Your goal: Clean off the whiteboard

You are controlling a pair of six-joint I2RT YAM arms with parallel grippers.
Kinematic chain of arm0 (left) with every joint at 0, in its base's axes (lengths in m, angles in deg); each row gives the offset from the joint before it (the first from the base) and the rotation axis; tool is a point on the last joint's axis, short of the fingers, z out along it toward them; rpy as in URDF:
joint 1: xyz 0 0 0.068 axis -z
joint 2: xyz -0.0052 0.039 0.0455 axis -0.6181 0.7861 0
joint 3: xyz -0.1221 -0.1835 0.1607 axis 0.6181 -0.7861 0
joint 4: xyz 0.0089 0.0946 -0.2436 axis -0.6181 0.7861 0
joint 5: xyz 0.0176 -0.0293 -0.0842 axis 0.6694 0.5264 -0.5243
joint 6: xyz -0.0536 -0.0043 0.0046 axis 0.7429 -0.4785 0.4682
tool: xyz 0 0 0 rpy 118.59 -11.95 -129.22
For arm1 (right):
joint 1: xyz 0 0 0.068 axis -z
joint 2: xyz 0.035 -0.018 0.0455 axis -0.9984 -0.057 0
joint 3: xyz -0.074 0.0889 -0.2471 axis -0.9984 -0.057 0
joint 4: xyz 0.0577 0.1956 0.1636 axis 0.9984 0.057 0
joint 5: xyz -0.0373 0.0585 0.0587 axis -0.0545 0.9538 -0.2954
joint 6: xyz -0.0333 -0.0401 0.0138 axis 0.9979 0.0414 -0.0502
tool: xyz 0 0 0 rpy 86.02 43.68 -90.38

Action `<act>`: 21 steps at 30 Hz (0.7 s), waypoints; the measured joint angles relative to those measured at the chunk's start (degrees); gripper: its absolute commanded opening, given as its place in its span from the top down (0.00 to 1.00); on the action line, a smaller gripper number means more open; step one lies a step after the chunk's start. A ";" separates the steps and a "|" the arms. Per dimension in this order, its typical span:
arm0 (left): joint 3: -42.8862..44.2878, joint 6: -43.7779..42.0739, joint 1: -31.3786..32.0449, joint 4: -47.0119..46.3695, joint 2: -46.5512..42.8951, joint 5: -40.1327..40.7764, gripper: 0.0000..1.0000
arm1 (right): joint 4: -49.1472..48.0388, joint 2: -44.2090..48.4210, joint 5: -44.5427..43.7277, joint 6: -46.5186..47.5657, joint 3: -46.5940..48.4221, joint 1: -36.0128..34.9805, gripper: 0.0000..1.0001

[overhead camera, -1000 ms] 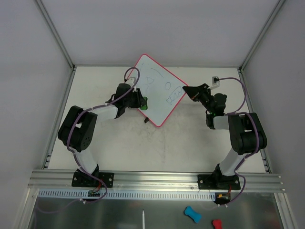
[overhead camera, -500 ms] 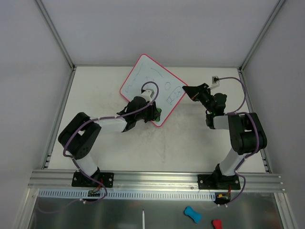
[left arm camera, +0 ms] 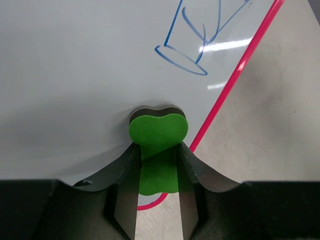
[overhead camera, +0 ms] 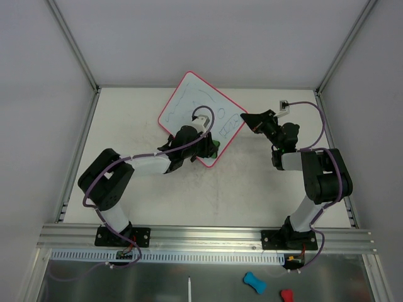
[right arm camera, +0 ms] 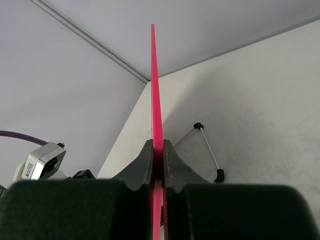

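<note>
whiteboard on table | eraser on its near corner | right hand at its right corner

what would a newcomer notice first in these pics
The whiteboard, pink-red framed with blue scribbles, sits askew at the far middle of the table. The left gripper holds a green eraser against its face near the frame, while the right gripper clamps the board's right corner.

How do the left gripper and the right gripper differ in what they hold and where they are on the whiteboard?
The left gripper is shut on a green eraser; the right gripper is shut on the whiteboard itself. The left gripper is over the board's white face; the right gripper pinches its pink rim. Both are closed on something.
</note>
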State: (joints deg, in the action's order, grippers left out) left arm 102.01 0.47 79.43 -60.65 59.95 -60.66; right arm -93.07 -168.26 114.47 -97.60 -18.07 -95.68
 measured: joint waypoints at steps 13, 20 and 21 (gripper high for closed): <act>1.11 1.38 -13.73 2.34 -3.23 -9.66 1.00 | -0.33 0.00 0.37 -0.02 0.00 -0.15 1.00; 2.45 1.62 -18.12 6.38 -9.51 -6.69 1.00 | -0.33 0.00 0.39 0.00 0.00 -0.20 1.00; 3.32 1.86 -18.14 7.50 -9.53 -5.66 1.00 | -0.33 0.00 0.39 -0.02 0.00 -0.20 1.00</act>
State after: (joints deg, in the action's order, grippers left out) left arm 105.33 2.33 61.29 -53.15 50.42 -66.32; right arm -93.40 -168.26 114.86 -97.62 -18.07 -95.88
